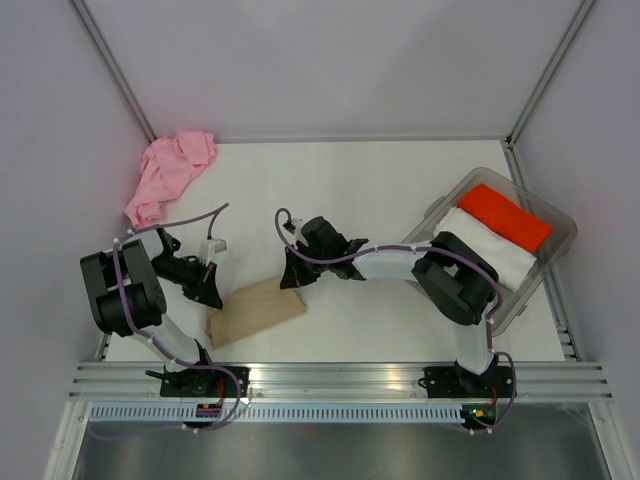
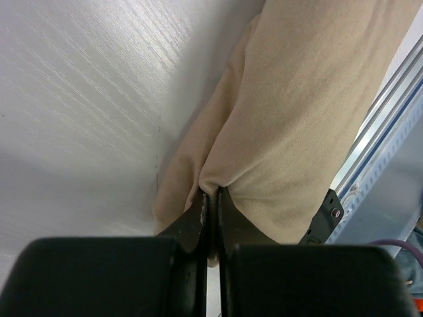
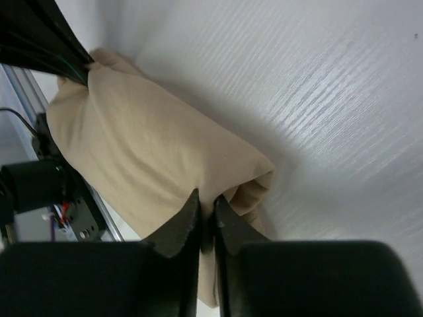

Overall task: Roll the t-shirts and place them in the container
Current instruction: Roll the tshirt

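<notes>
Holding red cloth (image 1: 510, 217), white cloth (image 1: 488, 250), maybe shirts: bin (image 1: 553, 262); tan t-shirt (image 1: 258, 312) outside.

Plain tan t-shirt (image 1: 258, 310) and plain pink t-shirt (image 1: 168, 172) on a faintly streaked white tabletop (image 1: 350, 190); clear bin (image 1: 548, 262) — red cloth (image 1: 510, 218) and white cloth (image 1: 490, 250); black arms (image 1: 455, 275), purple cables (image 1: 190, 218).

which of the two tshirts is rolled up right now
The tan t-shirt near the front edge, a rolled bundle; the pink t-shirt lies crumpled in the far left corner.
</notes>
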Controlling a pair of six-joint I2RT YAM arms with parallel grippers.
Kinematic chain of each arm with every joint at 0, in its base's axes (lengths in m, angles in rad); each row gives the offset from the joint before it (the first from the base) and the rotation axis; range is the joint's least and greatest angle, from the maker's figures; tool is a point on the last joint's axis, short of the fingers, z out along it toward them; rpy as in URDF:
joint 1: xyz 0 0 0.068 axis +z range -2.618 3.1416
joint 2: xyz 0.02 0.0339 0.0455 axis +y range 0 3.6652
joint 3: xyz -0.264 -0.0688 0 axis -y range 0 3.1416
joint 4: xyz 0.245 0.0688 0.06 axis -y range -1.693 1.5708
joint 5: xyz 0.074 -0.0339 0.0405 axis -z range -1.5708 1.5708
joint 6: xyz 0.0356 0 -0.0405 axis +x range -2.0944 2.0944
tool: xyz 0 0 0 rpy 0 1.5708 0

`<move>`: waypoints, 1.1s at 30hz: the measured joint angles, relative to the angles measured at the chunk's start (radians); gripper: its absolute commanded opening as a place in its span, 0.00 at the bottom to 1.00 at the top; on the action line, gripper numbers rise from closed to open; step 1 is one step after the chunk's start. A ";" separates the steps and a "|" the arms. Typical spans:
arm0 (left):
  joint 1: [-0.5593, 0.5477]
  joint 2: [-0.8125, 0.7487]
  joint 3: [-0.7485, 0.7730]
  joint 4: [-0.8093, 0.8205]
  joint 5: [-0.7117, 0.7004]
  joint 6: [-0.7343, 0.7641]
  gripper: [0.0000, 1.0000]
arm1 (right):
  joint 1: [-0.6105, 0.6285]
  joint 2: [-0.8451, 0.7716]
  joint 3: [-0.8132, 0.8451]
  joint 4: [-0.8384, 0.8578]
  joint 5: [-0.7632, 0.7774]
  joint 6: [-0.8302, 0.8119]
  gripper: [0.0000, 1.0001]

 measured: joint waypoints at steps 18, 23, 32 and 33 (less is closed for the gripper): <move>-0.002 -0.050 0.008 0.030 -0.007 -0.002 0.35 | -0.051 0.032 -0.075 0.122 0.008 0.144 0.00; -0.051 -0.103 0.105 0.062 -0.006 -0.022 0.37 | -0.058 -0.167 -0.299 0.134 0.106 0.193 0.00; -0.273 -0.128 0.156 0.086 0.022 -0.120 0.41 | 0.001 -0.489 -0.635 0.142 0.306 0.359 0.24; -0.295 -0.137 0.152 0.085 0.023 -0.126 0.42 | 0.010 -0.502 -0.635 0.128 0.324 0.363 0.28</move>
